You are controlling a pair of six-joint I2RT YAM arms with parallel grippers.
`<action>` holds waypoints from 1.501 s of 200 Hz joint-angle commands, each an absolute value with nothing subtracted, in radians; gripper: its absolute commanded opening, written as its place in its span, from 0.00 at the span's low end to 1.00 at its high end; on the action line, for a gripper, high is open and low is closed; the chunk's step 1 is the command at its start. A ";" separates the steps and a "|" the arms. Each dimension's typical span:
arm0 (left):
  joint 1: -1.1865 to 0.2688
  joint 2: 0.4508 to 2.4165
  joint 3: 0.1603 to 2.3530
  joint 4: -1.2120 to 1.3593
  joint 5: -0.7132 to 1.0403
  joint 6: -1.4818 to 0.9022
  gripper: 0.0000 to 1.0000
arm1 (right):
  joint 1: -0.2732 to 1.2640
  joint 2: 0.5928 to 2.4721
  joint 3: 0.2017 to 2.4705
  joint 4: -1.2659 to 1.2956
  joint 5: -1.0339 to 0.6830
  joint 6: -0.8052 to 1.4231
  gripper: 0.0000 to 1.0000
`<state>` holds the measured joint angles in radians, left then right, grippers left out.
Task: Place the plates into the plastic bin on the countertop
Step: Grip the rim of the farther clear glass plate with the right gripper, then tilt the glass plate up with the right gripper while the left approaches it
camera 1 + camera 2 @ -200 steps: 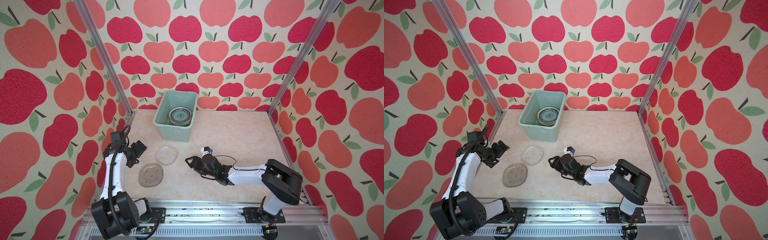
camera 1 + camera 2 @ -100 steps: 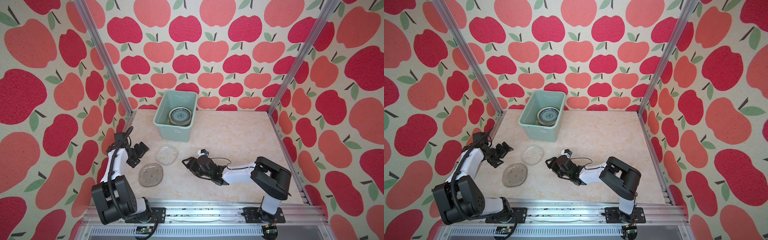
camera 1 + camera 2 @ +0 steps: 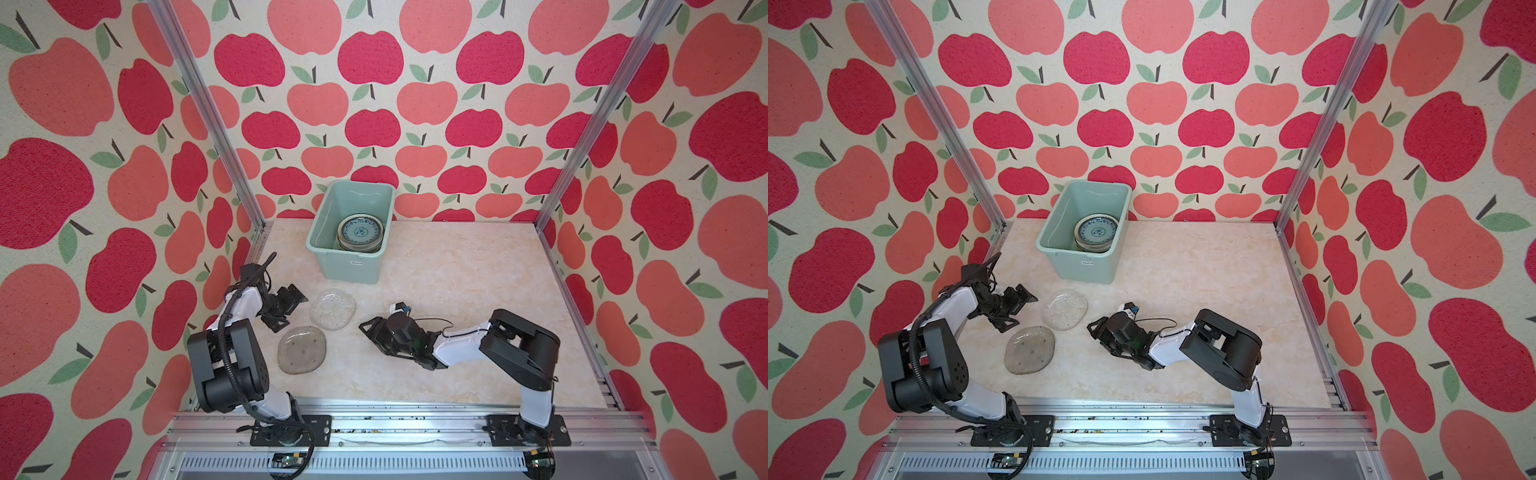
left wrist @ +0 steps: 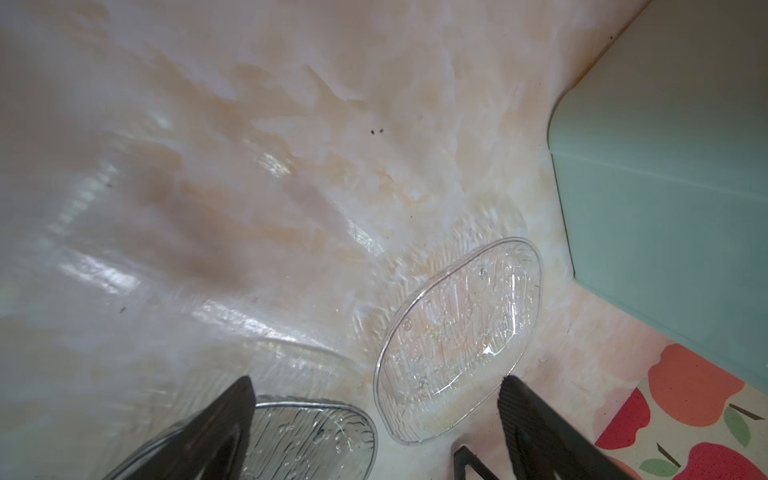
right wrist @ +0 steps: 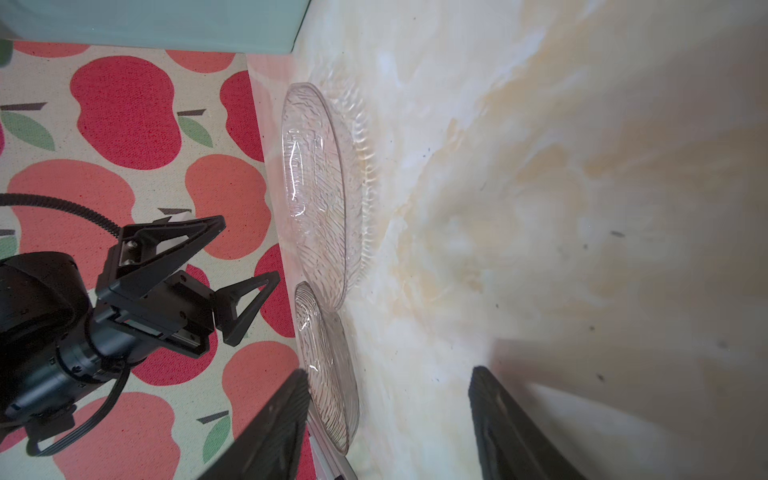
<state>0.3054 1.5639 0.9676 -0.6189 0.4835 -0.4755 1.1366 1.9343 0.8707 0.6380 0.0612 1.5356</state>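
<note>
Jaws of my left gripper (image 3: 290,309) stand spread wide and empty at lower left of a top view, just beside the clear glass plate (image 3: 333,309), the greyer glass plate (image 3: 302,350) below it, both flat on the countertop (image 3: 457,274). I judge the thin rim wants a low, slanted pinch rather than a push. Right of them my right gripper (image 3: 369,330) is parted and empty; the plastic bin (image 3: 345,268), upper centre, holds stacked plates (image 3: 360,232).

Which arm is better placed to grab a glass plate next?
Probably left. The left claw, open, points at the clear plate, whose near edge lies between its fingers in the wrist view. The right claw, open and empty, has that plate and the grey plate off to one side.
</note>
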 commanded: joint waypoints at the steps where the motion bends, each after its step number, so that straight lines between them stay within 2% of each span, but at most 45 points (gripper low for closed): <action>1: 0.279 1.605 1.008 -0.553 0.520 -0.438 0.93 | 1.128 1.964 0.914 0.673 0.033 1.542 0.64; 55: 0.253 1.684 1.011 -0.453 0.568 -0.417 0.88 | 1.116 2.016 0.952 0.685 -0.002 1.544 0.64; 81: 0.239 1.710 1.015 -0.412 0.616 -0.422 0.83 | 1.108 2.042 0.975 0.684 -0.018 1.545 0.64; 218: 0.118 1.715 0.954 -0.373 0.696 -0.448 0.70 | 1.066 2.143 1.080 0.685 -0.048 1.510 0.64; 266: 0.098 1.723 0.952 -0.353 0.703 -0.470 0.68 | 1.058 2.163 1.089 0.671 -0.052 1.509 0.53; 300: 0.097 1.710 0.954 -0.357 0.702 -0.475 0.67 | 1.056 2.138 1.075 0.625 -0.040 1.516 0.37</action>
<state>0.1024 1.7161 0.9619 -0.3611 0.6819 -0.4610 1.0637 2.1338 1.0744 0.6769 -0.0498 1.5272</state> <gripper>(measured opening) 0.676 0.416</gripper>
